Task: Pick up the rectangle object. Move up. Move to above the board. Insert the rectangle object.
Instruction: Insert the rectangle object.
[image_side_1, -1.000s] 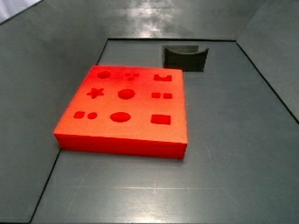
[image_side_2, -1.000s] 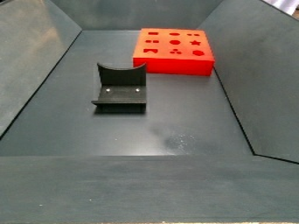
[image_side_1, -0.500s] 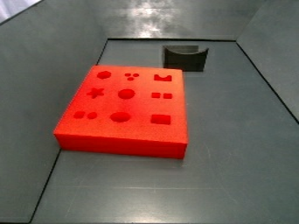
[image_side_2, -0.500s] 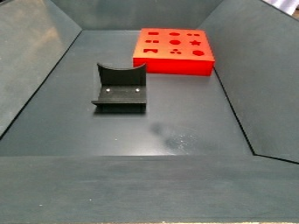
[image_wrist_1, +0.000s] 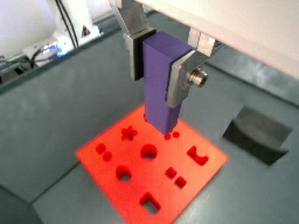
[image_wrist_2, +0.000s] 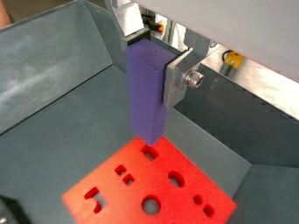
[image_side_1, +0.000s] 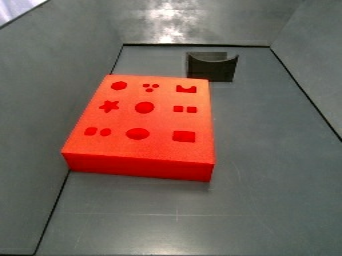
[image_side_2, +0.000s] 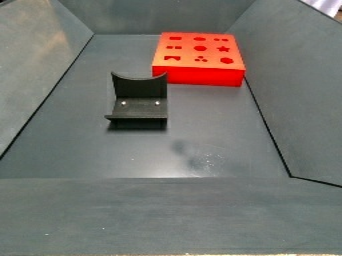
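In both wrist views my gripper is shut on the rectangle object, a slim purple block that hangs upright between the silver fingers. Its lower end hangs above the board, a red-orange slab with circle, star and rectangle cut-outs. The wrist views do not show how high the block is over the slab. The board also lies on the dark floor in both side views. Neither the gripper nor the purple block shows in them.
The dark fixture stands on the floor apart from the board, and it shows in a side view and a wrist view. Sloped grey walls enclose the floor on all sides.
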